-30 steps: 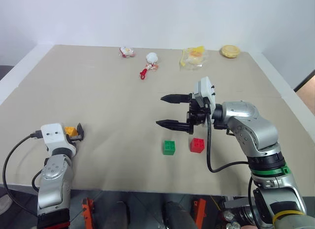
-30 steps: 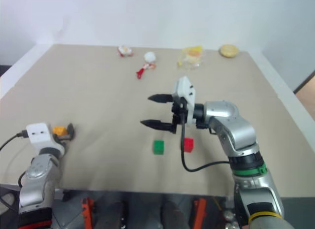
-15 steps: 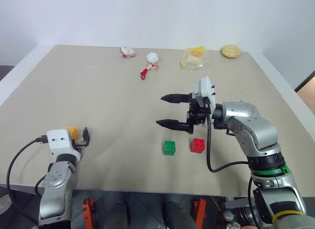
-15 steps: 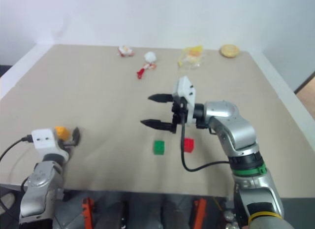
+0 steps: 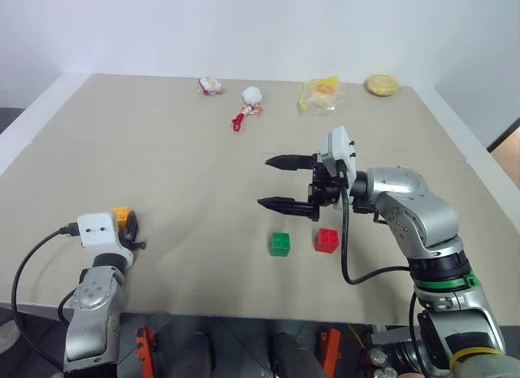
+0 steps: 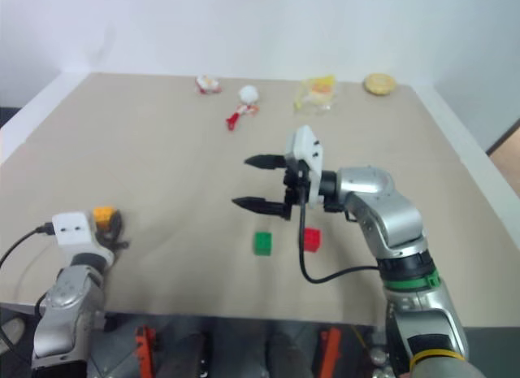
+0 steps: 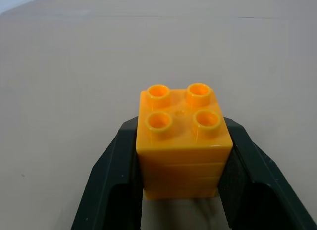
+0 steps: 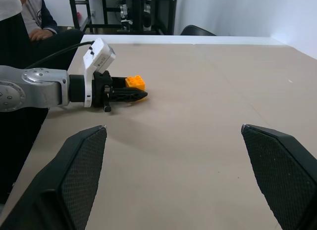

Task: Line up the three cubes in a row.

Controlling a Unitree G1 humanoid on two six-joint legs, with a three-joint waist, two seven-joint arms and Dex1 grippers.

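My left fingers [image 7: 124,190] are closed on the orange-yellow cube [image 7: 182,146], one black finger pressed against each side of it, its four studs facing up. The cube sits low over the table [image 5: 162,150] near the front left edge. My right fingers [image 5: 286,183] stand wide apart and hold nothing; they point across toward my left and hang above the table, over and just behind the other two cubes.

The green cube [image 5: 280,243] and the red cube [image 5: 327,240] rest on the table side by side, near each other but apart, well away from the orange-yellow one. Far back on the table lie a few small wrapped snacks and toys [image 5: 249,102].

A second ago my left fingers were spread wide with the orange-yellow cube between them; since then they have shut onto it, and my left hand has slid a little toward the middle of the table. My right fingers, the green cube and the red cube have not moved.
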